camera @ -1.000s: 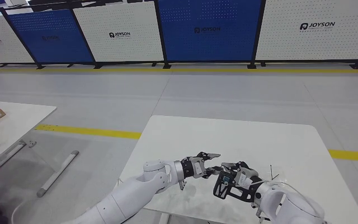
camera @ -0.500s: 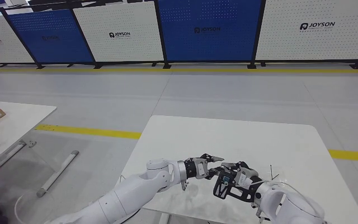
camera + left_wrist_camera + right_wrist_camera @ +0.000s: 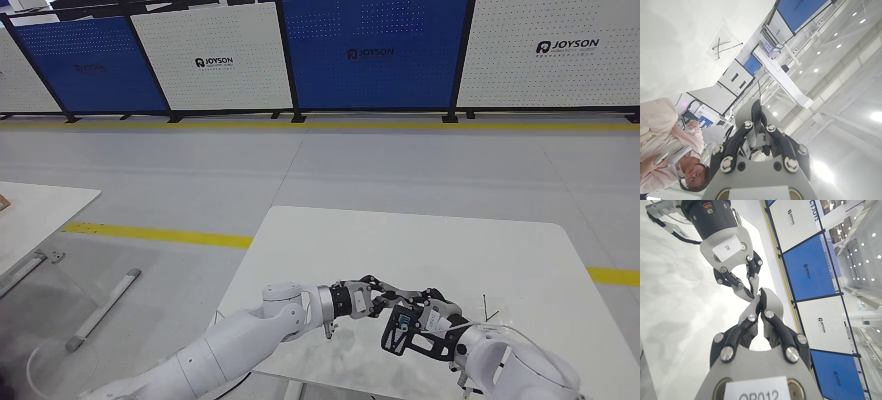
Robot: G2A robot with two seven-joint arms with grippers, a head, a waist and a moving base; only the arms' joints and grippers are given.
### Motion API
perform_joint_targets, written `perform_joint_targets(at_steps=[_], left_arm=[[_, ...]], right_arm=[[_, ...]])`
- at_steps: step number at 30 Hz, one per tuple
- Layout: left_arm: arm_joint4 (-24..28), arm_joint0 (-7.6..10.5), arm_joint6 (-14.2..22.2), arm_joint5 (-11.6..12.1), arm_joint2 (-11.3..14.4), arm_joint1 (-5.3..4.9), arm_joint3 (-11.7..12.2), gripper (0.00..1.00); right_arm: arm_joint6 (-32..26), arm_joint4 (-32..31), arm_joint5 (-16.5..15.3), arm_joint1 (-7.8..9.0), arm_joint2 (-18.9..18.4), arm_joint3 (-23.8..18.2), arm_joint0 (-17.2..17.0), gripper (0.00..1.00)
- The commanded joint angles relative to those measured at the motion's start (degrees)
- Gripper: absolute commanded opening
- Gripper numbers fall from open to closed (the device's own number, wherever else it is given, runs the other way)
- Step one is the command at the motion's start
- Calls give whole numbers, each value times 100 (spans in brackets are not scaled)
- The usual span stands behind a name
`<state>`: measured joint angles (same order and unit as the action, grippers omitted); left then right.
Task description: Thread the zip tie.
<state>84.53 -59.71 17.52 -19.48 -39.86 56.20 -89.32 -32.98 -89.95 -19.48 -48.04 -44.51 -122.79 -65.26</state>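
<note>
Jaws both pinching shut: left gripper (image 3: 757, 105) holding thin black plastic zip tie (image 3: 759, 89), strip pointing straight ahead; right gripper (image 3: 761, 299) seeming to grip other end, tips almost touching.

Panels (image 3: 215, 55) bear logos; white labels (image 3: 726, 248) mark left hand (image 3: 756, 106) and right hand (image 3: 761, 294).

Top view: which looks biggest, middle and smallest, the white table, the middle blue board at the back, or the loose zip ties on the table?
1. white table, biggest.
2. blue board; it stands farther off, so its real size is unsure.
3. zip ties, tiny thin lines.
</note>
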Motion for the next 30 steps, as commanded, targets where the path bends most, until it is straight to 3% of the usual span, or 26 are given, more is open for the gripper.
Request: perform_joint_targets(at_steps=[1, 4, 6, 8, 11, 13, 18, 19, 20, 21, 23, 26, 30], left_arm=[[-26, -5, 8, 0, -7, -1, -5, 0], [-58, -24, 8, 0, -18, -5, -20, 0], [-72, -33, 8, 0, -22, -6, -28, 0], [-89, -40, 1, 0, -19, -6, -34, 0], [-97, -37, -8, 0, -7, 1, -18, 0], [-91, -32, -12, 0, -5, 5, -3, 0], [-55, -48, -108, 75, -84, 27, 39, 0], [-65, -65, -131, 110, -100, 32, 31, 0], [-93, -79, -158, 140, -116, 36, 25, 0], [-132, -104, -194, 191, -138, 41, 12, 0], [-240, -153, -317, 347, -191, 44, -3, 0], [-512, -278, -677, 716, -295, 40, -62, 0], [-1254, -530, -1457, 1530, -435, 24, -283, 0]], right_arm=[[58, 1, 35, -7, -19, 39, -42, 0], [91, 0, 0, -21, -83, 58, -113, 0], [88, 0, 0, -26, -103, 55, -152, 27], [51, 0, 0, -28, -110, 44, -177, 41], [27, 0, 0, -27, -104, 32, -196, 50], [23, 0, 0, -24, -101, 22, -203, 61], [43, 6, 0, -18, -140, 1, -228, 69], [57, 22, 0, -20, -171, -6, -243, 75], [84, 47, 21, -22, -216, -18, -263, 88], [122, 77, 59, -24, -276, -30, -304, 91], [242, 205, 175, -25, -400, -47, -397, 100], [317, 341, 412, -7, -672, -8, -597, 100], [426, 973, 695, 1, -1041, 75, -891, 100]])
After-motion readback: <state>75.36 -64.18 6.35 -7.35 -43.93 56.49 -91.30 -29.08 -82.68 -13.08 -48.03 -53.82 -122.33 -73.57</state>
